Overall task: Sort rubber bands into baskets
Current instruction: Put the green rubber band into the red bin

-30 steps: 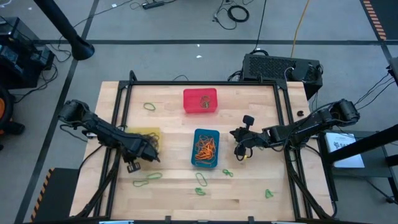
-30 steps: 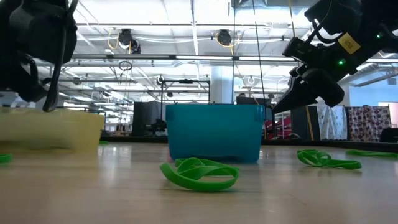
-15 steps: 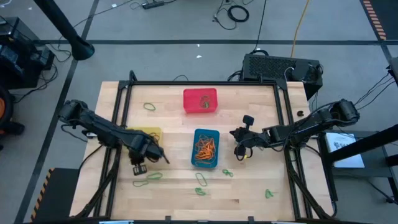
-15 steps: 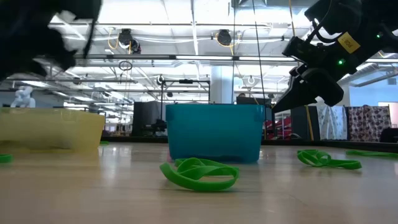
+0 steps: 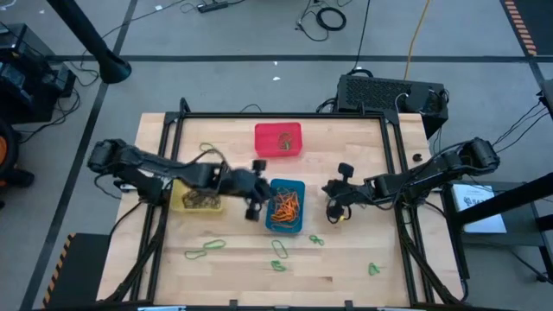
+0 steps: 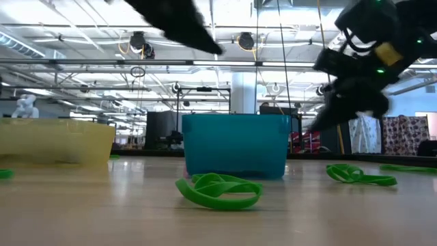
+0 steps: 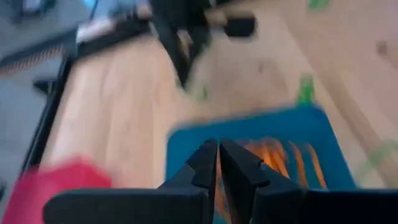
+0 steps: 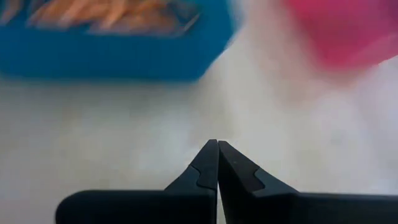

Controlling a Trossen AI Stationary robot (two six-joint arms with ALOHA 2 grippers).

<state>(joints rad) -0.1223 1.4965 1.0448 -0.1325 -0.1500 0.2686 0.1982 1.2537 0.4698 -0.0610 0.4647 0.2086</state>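
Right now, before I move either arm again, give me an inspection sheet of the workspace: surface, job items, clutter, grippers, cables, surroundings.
Surface: wooden table inside a black frame.
Job's things: red basket at the far middle; blue basket in the centre, holding orange bands; yellow basket to its left, holding dark bands. Loose green rubber bands lie along the near side, and one near the far left.
Clutter: nothing seen.
Grippers: left gripper hovers at the blue basket's left edge, nearly shut; whether it holds a band is unclear. Right gripper hangs right of the blue basket, shut, empty.
Cables: black and yellow leads on the floor beyond the table.
Surroundings: black box behind the table's far right corner.
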